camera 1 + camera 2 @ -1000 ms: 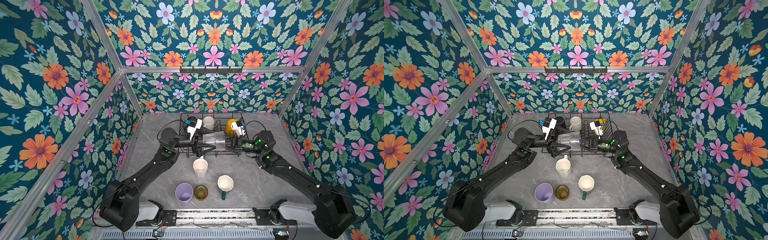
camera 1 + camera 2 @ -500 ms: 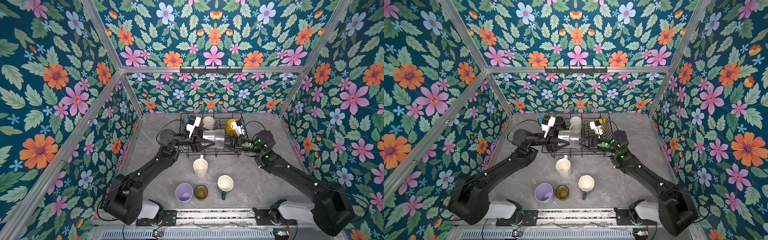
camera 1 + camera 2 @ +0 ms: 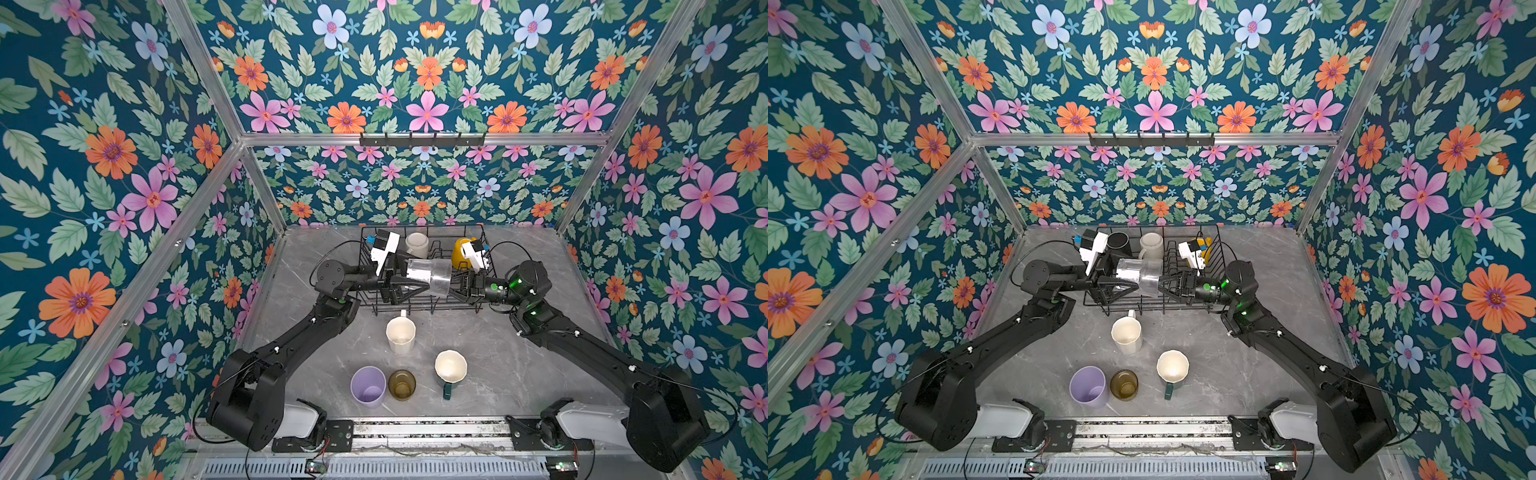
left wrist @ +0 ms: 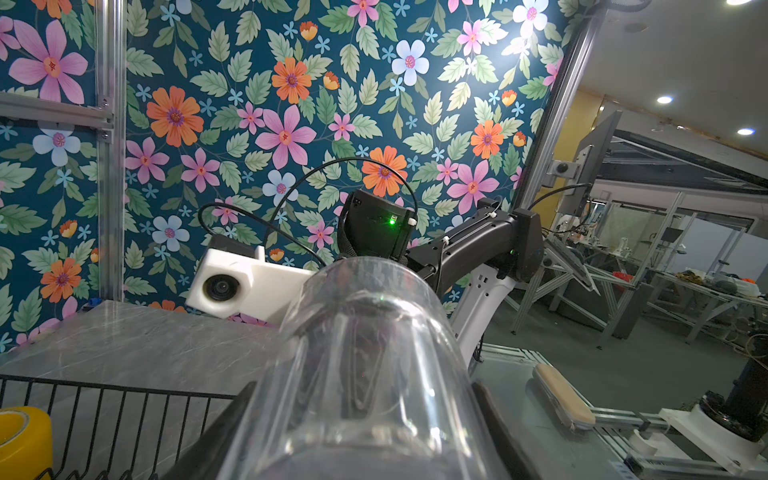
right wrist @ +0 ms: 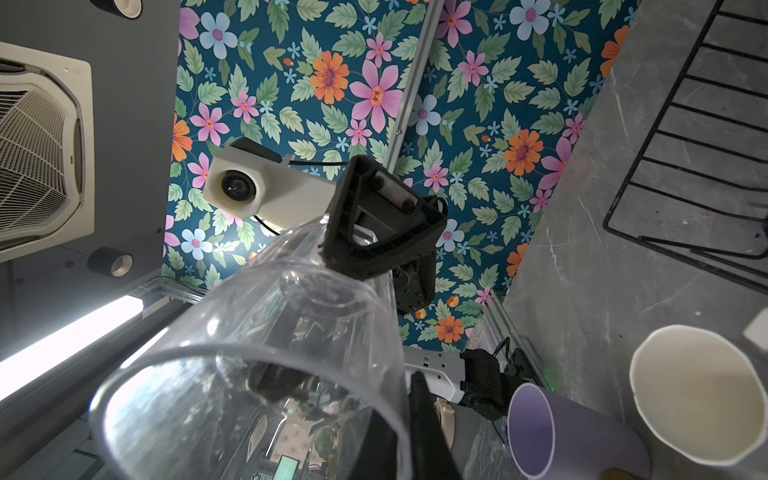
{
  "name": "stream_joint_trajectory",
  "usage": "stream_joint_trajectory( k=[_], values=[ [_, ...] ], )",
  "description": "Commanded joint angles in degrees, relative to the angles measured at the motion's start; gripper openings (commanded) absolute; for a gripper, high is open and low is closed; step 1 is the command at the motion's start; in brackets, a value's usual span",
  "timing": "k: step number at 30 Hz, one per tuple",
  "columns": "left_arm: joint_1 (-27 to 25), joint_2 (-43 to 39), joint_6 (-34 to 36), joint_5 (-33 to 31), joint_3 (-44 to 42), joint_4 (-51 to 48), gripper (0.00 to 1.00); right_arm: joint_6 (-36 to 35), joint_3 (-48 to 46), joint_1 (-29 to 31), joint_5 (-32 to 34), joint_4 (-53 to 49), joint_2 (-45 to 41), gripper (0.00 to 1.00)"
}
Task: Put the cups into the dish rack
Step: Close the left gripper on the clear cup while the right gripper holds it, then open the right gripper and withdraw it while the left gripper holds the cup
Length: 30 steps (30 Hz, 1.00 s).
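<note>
I held the clear glass [image 3: 430,277] on its side in the air over the dish rack [image 3: 432,306], mouth turned toward my right arm. My right fingers [image 3: 461,286] were pressed together on its rim wall, one inside the mouth and one outside. I judge that pinch carried it well but would get in the way of setting it mouth down. So my left fingers [image 3: 409,287] stood spread on either side of its base end, I think to take it over. I could not tell whether they were pressing the glass yet.

I counted eight cups. Three sat in the one rack, along its far side: a black mug [image 3: 1118,240], a pale mug [image 3: 417,244] and a yellow mug [image 3: 461,253]. Four waited on the tabletop [image 3: 519,374]: a white mug [image 3: 400,334] just in front of the rack, and nearer me a lilac tumbler [image 3: 368,385], an olive-amber glass [image 3: 401,384] and a mug with a cream inside and a green handle [image 3: 451,368]. The eighth was the one I held.
</note>
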Motion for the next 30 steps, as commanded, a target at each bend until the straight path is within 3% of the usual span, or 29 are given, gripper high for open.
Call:
stream_joint_trajectory(
  k=[1, 3, 6, 14, 17, 20, 22, 26, 30],
  values=[
    [-0.26, -0.23, -1.51, 0.96, 0.43, 1.38, 0.00, -1.91, 0.41, 0.27, -0.30, -0.94, -0.11, 0.14],
    [-0.18, -0.22, -1.21, 0.52, 0.38, 1.08, 0.00, -2.17, 0.47, 0.35, -0.17, -1.66, -0.33, 0.26],
    [0.17, -0.59, -0.25, -0.53, 0.37, -0.20, 0.00, -2.77, 0.47, 0.20, 0.11, -2.80, -0.72, 0.35],
    [1.06, -2.53, 2.50, -2.92, -0.16, -3.71, 0.00, -4.68, -0.13, -0.39, 1.91, -7.67, -3.14, 0.47],
    [1.24, -4.01, 8.03, -5.53, 0.64, -12.20, 0.00, -6.30, -1.37, -2.33, 3.54, -12.28, -5.90, 0.50],
    [1.22, -6.05, 17.92, -10.83, 2.78, -26.87, 0.00, -9.95, -2.73, -5.04, 7.72, -22.50, -11.39, 0.55],
    [1.24, -7.08, 22.88, -15.53, 4.31, -34.89, 0.00, -14.17, -2.86, -6.52, 13.17, -33.11, -16.12, 0.64],
    [1.16, -7.24, 27.79, -23.90, 7.63, -45.20, 0.00, -19.98, -3.41, -7.45, 24.99, -47.38, -24.43, 0.82],
    [1.07, -5.61, 29.78, -29.48, 11.53, -51.95, 0.00, -20.91, -5.41, -7.55, 32.42, -52.58, -30.77, 0.89]
  ],
)
